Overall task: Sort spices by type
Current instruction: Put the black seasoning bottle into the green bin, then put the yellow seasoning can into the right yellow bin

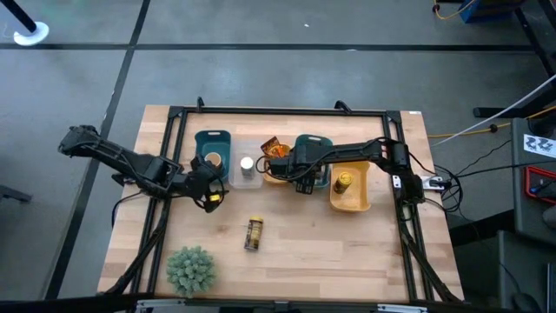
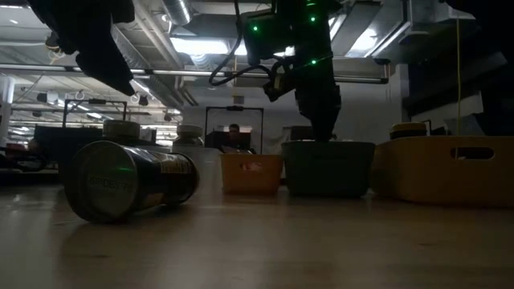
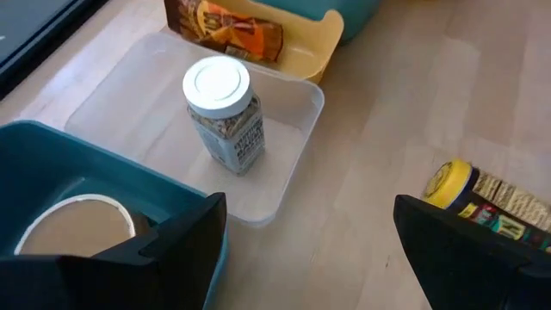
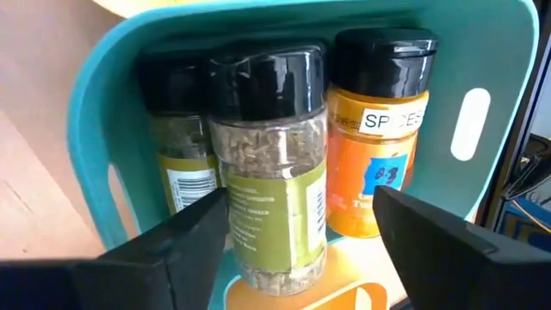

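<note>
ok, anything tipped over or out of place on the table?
One jar lies on its side on the bare wood near the plant, outside any tray. Some others in view stand upright, like the white-lidded jar in the clear tray. No spill is visible.

A lab or workshop: a wooden table [image 1: 304,252] in a black frame [image 1: 278,111] stands on grey floor [image 1: 261,69], cables [image 1: 486,130] trail right, ceiling pipes [image 2: 241,74] and strip lights [image 2: 201,44] run behind.
</note>
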Available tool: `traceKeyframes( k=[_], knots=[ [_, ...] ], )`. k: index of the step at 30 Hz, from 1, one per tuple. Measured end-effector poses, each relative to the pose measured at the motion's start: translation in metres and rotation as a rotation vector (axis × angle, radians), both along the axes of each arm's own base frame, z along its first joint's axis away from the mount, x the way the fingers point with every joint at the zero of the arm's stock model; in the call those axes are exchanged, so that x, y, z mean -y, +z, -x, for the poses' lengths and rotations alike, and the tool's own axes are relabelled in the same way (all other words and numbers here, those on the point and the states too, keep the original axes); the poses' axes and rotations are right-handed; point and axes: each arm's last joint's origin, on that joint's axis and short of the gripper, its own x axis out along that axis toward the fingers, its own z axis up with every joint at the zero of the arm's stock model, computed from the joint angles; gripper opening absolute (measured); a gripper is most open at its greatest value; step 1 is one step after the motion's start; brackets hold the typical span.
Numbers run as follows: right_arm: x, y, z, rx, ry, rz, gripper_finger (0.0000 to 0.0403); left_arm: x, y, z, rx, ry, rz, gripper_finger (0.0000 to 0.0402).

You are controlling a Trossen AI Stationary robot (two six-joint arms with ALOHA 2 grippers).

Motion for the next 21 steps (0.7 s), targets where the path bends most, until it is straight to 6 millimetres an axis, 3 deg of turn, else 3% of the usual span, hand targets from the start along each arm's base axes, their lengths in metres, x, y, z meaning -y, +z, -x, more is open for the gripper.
traceKeyframes(
  k=[8,14,21],
  knots=[
    [-0.001,0.011,0.003,-0.047,0.011,-0.008,0.0293,0.008,-0.007,-0.017,-0.001,-0.059,0.025,0.0318],
    [-0.008,0.045,-0.006,0.062,0.023,0.021,0.0293,0.021,-0.007,-0.025,0.025,-0.201,0.043,0.0318],
    [-0.037,0.078,-0.017,0.243,0.083,0.01,0.0293,0.047,-0.002,-0.02,0.082,-0.374,0.017,0.0318]
  ],
)
